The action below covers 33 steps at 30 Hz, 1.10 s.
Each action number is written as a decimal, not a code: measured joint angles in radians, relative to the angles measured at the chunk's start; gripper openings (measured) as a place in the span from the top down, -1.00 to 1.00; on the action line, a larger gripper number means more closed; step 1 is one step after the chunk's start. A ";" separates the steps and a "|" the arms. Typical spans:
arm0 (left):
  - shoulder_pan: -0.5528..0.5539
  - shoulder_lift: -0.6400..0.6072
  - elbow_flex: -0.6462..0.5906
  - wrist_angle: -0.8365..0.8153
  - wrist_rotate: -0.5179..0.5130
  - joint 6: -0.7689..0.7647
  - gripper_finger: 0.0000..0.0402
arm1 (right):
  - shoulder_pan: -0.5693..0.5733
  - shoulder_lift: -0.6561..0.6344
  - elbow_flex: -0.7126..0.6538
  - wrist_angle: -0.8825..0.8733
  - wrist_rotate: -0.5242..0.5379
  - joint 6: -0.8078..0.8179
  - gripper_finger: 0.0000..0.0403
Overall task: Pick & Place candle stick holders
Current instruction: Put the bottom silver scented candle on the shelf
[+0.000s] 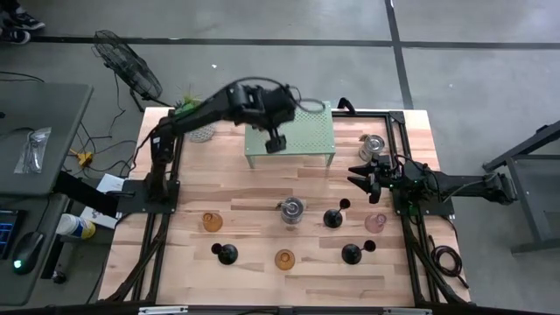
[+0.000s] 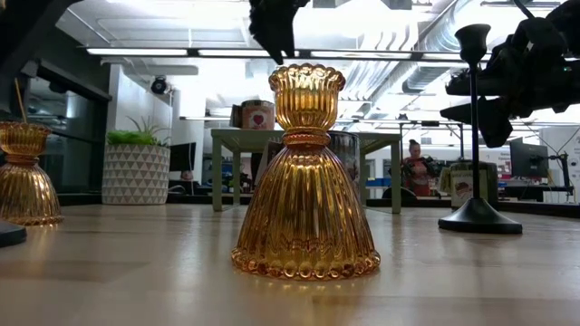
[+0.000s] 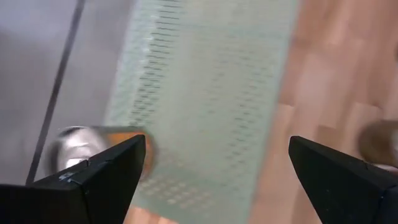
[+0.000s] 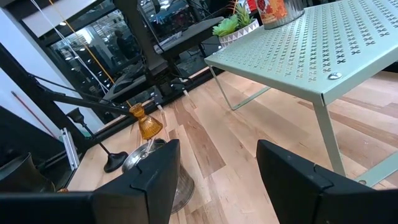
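Candle stick holders: six showed on the light wooden counter (image 1: pixel 262 192) in the high view, none of them held.
Black stemmed holders: three matte black ones with round bases stood at near left (image 1: pixel 225 253), centre right (image 1: pixel 333 217) and near right (image 1: pixel 352 254).
Amber glass holders: one ribbed amber glass holder (image 1: pixel 211 221) stood on the left, and a second (image 1: pixel 284 259) stood at the near middle, between two black ones; in the low view it rose upright right before the camera (image 2: pixel 305 172).
Pink glass holder: a pale pink glass one (image 1: pixel 375 222) stood on the right, just beside the right arm's base.
Silver cups: one shiny silver cup (image 1: pixel 291 209) stood mid-counter, just left of the centre-right black holder; another (image 1: pixel 373 145) stood far right, beside the shelf.
Shelf: a pale green perforated metal shelf (image 1: pixel 306 131) stood on legs at the far middle of the counter.
Left gripper: it (image 1: pixel 276 142) hung above the shelf's left part, its fingers (image 3: pixel 99 174) spread wide and holding nothing.
Right gripper: it (image 1: pixel 360 175) hovered at the right side of the counter, near the far-right silver cup, pointing left, its fingers (image 4: pixel 140 180) parted and holding nothing.
Plant pot: a white patterned pot with a green plant (image 1: pixel 197 122) stood at the far left corner.
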 joint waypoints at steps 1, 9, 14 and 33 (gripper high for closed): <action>-0.018 0.000 -0.006 -0.001 0.004 -0.001 -0.93 | 0.000 0.000 0.000 0.000 0.000 0.000 -0.02; -0.149 -0.001 -0.139 0.023 -0.007 -0.105 -0.93 | 0.000 0.000 0.000 0.000 0.000 0.000 -0.02; -0.205 -0.002 -0.248 0.087 -0.048 -0.282 -0.93 | 0.000 0.000 0.000 0.000 0.000 0.000 -0.02; -0.299 0.048 -0.429 0.294 0.205 -0.822 -0.93 | 0.000 0.000 0.000 0.000 0.000 0.000 -0.02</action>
